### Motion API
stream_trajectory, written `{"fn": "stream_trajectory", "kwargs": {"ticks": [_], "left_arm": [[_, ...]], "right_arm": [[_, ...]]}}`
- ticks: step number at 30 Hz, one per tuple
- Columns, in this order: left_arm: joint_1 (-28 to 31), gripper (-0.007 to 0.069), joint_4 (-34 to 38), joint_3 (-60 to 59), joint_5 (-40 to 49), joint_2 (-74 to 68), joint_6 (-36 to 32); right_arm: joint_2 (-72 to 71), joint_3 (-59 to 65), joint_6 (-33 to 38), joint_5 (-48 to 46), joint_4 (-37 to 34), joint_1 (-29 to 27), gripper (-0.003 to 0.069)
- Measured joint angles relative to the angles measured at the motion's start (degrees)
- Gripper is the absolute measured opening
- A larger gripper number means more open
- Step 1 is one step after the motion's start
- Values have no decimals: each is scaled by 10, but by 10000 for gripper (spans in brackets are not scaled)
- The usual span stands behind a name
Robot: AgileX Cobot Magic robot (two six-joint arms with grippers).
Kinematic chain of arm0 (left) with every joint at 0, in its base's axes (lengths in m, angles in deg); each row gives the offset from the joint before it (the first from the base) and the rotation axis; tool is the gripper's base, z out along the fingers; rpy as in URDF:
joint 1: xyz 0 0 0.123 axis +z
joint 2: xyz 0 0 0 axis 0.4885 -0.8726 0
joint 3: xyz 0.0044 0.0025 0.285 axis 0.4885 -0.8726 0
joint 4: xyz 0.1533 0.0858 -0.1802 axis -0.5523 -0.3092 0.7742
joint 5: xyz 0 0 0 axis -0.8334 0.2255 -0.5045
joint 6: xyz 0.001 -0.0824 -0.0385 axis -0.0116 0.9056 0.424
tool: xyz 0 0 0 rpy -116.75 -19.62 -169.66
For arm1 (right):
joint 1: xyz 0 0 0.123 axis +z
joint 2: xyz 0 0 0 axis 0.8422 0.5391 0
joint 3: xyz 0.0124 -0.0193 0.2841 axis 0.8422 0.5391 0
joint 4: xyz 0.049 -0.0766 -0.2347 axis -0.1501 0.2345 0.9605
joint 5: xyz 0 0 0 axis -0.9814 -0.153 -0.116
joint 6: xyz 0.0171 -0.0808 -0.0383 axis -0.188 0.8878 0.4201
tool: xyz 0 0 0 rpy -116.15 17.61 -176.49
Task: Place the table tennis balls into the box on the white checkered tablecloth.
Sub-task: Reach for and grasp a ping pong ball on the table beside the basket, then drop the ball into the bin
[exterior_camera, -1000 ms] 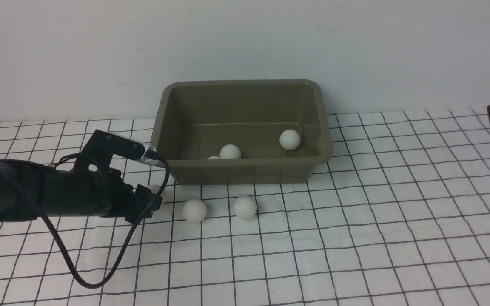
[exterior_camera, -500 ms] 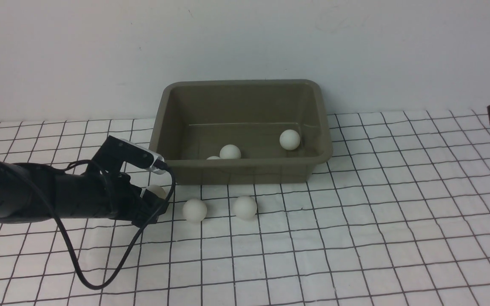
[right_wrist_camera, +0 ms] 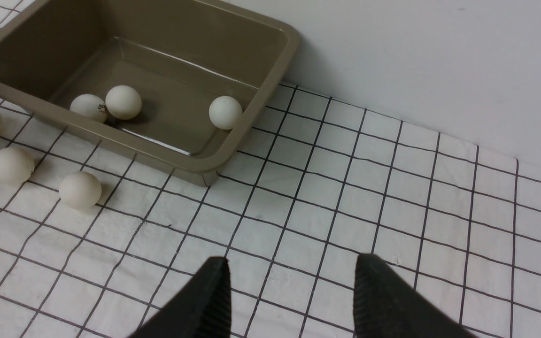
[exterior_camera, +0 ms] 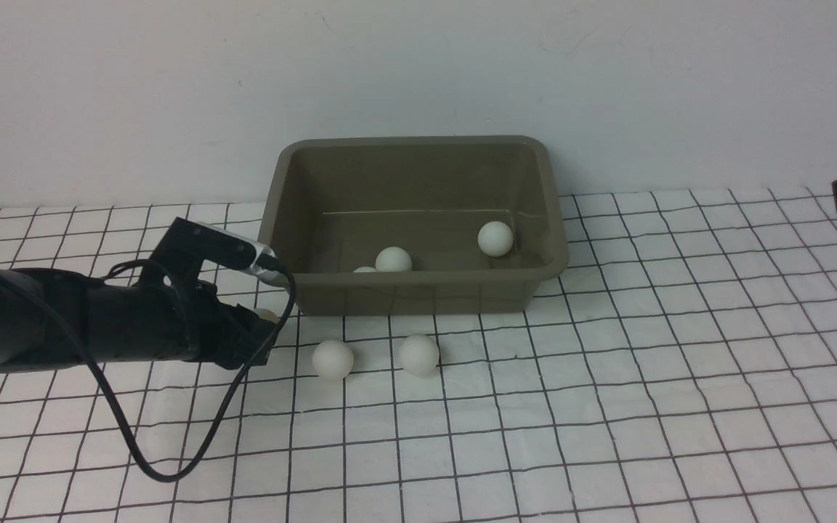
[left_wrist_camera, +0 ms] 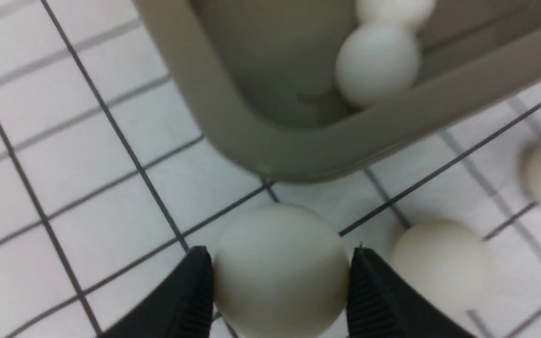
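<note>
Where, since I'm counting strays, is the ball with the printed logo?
In the right wrist view the logo ball lies inside the box, by its near wall, left of middle from the robot's side, right beside a second ball.

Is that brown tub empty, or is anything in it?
Not empty: the box holds three table tennis balls on its floor, two close together and one apart by a side wall.

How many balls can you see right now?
6: three in the box, two on the tablecloth before it, one ball in the left gripper. None looks hidden.
</note>
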Motion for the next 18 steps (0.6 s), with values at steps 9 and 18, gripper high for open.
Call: {"fn": "stream_trajectory", "kwargs": {"ticks": [9,18], "left_arm": [[0,324,-52,30,114,79,49],[0,324,-8,168,138,-47,-4]], "right_arm": [[0,0,0,0,-3,0,335],[0,0,0,0,-3,0,335]]}}
